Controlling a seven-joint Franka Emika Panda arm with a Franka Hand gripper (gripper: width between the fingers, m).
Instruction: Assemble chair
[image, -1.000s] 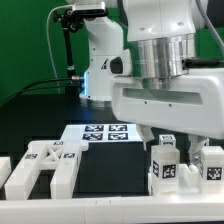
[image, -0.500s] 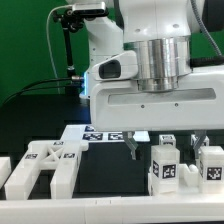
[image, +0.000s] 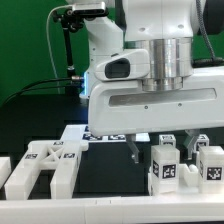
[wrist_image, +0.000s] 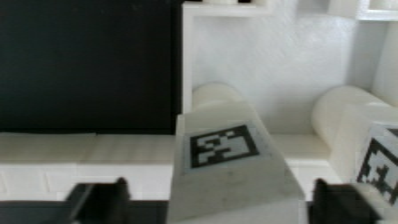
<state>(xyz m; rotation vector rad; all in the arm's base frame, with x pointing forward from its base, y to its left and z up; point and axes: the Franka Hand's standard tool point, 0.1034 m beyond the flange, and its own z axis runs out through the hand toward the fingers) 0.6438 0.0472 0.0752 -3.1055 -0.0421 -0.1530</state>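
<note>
My gripper (image: 166, 146) hangs low over the white chair parts at the front of the exterior view's right. Its two dark fingers (image: 135, 149) stand apart, open, on either side of a white upright post with a tag (image: 165, 168). In the wrist view the gripper (wrist_image: 222, 205) straddles that tagged post (wrist_image: 224, 148), with a gap between each fingertip (wrist_image: 98, 200) and the post. A second tagged post (image: 211, 165) stands just beside it and also shows in the wrist view (wrist_image: 365, 130). A white H-shaped frame part (image: 45, 165) lies at the front left.
The marker board (image: 98, 136) lies behind the parts, partly hidden by my hand. A white flat part (wrist_image: 267, 50) lies beyond the posts in the wrist view. A black stand with cables (image: 66, 45) rises at the back left.
My hand has moved toward the exterior view's left, so its fingers now flank the tagged post. The parts have not moved.
</note>
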